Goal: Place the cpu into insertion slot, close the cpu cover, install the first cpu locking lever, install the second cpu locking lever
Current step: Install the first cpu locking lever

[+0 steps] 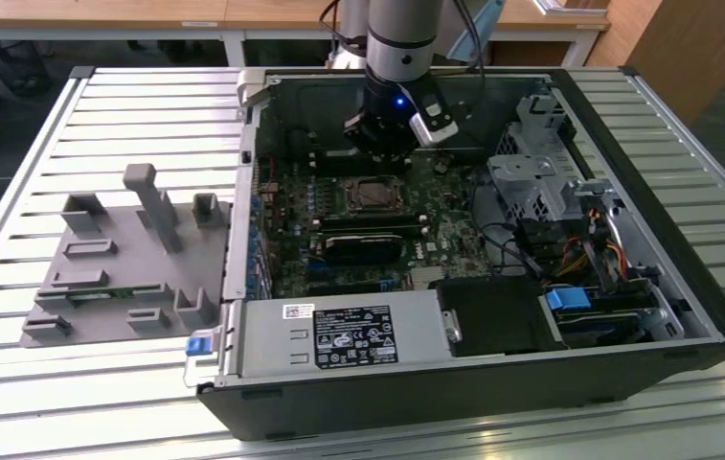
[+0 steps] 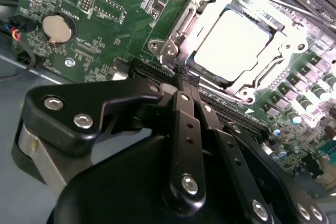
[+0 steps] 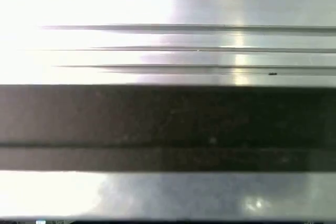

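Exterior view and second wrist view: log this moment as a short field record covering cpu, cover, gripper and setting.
setting: open computer case lying on a slatted metal table
cpu: seated in the insertion slot, pale top showing
cpu cover: lies flat around the cpu, which shows through its window
gripper: fingers together, holding nothing, tips by the socket's edge
arm: reaches down into the case above the socket in the exterior view
other: grey fixture tray on the table, to the exterior view's left of the case

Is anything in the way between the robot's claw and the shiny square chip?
Nothing visible. In the second wrist view the gripper, fingers together, sits right at the edge of the cpu cover, which lies closed around the cpu, with only bare board between.
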Available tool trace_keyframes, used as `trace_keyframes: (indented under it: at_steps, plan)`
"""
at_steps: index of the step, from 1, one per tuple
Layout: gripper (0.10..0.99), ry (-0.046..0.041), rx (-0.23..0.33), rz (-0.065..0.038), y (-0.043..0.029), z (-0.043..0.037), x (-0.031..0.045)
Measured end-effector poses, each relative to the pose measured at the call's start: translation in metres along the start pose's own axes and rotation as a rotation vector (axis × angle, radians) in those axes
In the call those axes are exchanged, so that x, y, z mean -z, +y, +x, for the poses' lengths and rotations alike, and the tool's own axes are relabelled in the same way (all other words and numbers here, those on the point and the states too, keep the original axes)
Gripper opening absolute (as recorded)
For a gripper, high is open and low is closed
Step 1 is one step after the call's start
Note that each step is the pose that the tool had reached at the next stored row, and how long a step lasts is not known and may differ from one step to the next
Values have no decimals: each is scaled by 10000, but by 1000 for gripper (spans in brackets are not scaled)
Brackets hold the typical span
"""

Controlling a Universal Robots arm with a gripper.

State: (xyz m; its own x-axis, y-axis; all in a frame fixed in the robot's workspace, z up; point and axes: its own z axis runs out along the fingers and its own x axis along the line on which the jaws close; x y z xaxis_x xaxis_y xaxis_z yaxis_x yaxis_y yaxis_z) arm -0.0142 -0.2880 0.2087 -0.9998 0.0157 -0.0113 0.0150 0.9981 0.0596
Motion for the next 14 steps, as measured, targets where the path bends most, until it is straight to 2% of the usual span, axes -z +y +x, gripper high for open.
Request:
trace_keyframes:
  at_steps: [14]
  plan:
    - [106,0,0,0,-38,-2,2]
